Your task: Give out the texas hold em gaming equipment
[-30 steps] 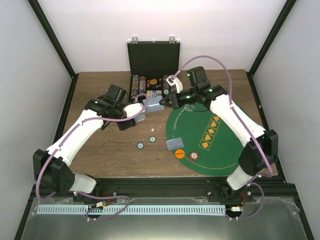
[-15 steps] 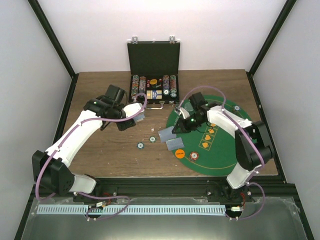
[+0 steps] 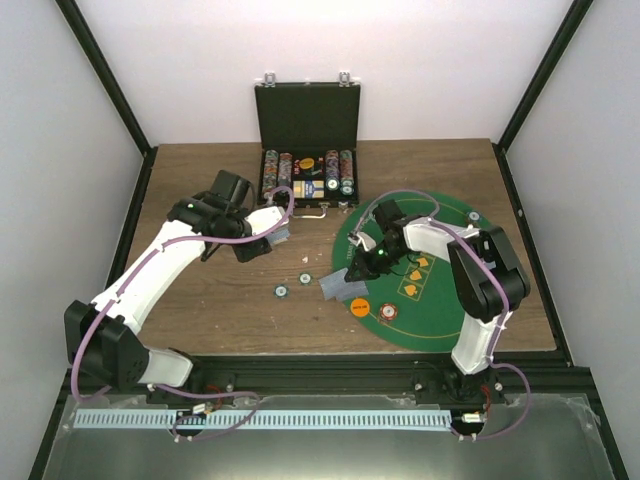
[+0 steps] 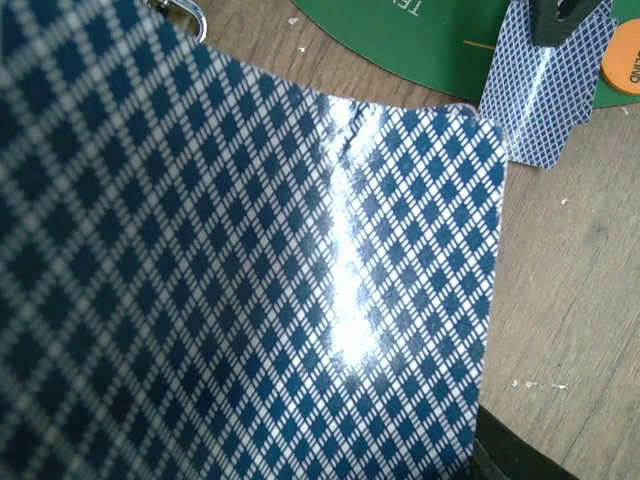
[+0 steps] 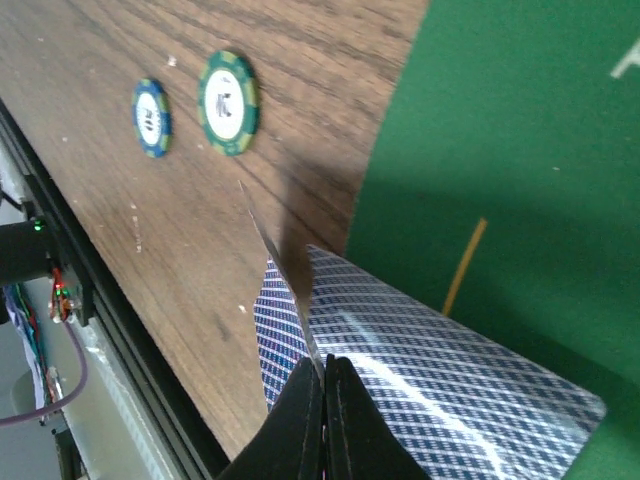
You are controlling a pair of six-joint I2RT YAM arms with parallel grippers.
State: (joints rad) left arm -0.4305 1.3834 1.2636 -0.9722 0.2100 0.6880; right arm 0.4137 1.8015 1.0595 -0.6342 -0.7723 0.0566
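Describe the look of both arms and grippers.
The left arm and right arm have white shells, black joints, a lilac cable looped alongside, and green lights. The right gripper has slim black fingers; the left gripper looks black too.

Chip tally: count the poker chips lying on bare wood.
2. Left chip and right chip lie side by side, left of the green mat; others may be hidden.

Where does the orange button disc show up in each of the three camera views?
Top external: orange button disc at the green mat's near left edge.
Left wrist: upper right corner, cut by the frame edge.
Right wrist: not in it.
Shared landmark: the green mat.
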